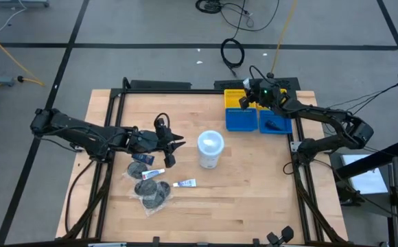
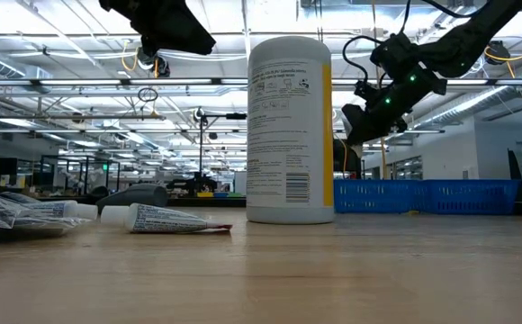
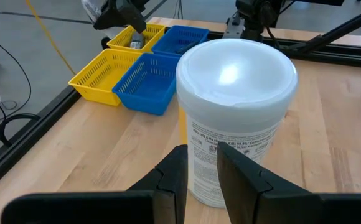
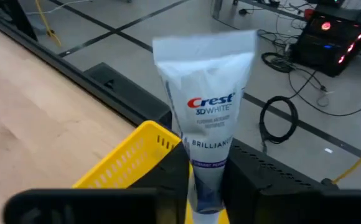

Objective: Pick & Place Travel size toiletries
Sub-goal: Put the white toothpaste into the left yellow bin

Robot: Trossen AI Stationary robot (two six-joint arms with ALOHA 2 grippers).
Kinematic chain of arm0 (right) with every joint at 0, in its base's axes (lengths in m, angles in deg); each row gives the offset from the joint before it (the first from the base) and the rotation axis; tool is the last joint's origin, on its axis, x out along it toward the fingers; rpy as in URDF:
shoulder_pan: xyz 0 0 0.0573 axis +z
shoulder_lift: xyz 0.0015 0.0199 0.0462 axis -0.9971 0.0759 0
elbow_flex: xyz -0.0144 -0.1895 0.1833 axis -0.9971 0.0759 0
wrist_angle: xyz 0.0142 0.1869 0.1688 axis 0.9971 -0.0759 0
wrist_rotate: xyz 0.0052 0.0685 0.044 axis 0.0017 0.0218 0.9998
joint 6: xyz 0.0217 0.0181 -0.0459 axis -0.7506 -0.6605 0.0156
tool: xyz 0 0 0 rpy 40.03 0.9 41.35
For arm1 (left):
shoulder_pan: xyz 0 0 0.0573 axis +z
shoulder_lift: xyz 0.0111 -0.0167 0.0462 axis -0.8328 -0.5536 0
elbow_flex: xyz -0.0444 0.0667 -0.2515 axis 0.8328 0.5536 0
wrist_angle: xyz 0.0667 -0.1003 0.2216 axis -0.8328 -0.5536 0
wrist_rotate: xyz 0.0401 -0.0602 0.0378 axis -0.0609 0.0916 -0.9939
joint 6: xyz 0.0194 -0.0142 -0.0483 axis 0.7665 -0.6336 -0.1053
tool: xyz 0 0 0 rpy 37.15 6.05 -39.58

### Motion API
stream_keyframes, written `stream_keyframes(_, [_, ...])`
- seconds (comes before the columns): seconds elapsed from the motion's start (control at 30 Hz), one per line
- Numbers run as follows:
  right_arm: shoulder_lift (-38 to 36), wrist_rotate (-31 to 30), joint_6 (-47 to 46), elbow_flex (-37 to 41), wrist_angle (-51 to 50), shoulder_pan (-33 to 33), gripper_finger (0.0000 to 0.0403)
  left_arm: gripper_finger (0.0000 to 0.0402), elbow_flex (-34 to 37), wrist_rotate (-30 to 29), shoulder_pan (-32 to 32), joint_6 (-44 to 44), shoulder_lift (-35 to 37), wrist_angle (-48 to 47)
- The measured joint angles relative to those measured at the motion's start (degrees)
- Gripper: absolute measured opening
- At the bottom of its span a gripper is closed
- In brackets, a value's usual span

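Wooden surface (image 1: 254, 178): a soft, light Crest toothpaste tube (image 4: 206, 118) is being clamped near its cap by the right end effector (image 4: 206, 180) above the yellow bin (image 4: 127, 163); left end effector (image 3: 200, 177) is being held slightly apart, empty.

A grey floor (image 1: 151, 27) crossed by dark seam lines surrounds the wooden table (image 1: 240, 199). Black cables (image 1: 232, 51) coil on it beside a yellow cord (image 1: 281, 31). Beyond the table, an open hall with ceiling strip lights (image 2: 54, 54) and distant workbenches
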Motion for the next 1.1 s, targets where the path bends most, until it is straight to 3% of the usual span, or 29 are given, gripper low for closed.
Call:
stream_keyframes(0.27, [0.01, 0.04, 0.11, 0.0, 0.0, 0.01, 0.0128, 0.0081, 0.0, 0.0, 0.0, 0.01, 0.0, -0.34])
stream_keyframes(0.67, [0.02, 0.06, 0.11, 0.0, -0.02, 0.01, 0.0135, 0.0081, 0.0, 0.09, 0.0, -0.45, -0.01, -0.76])
stream_keyframes(1.1, [0.02, 0.08, 0.11, -0.02, -0.02, 0.03, 0.0174, 0.0081, -0.02, 0.26, 0.0, -0.49, -0.01, -1.11])
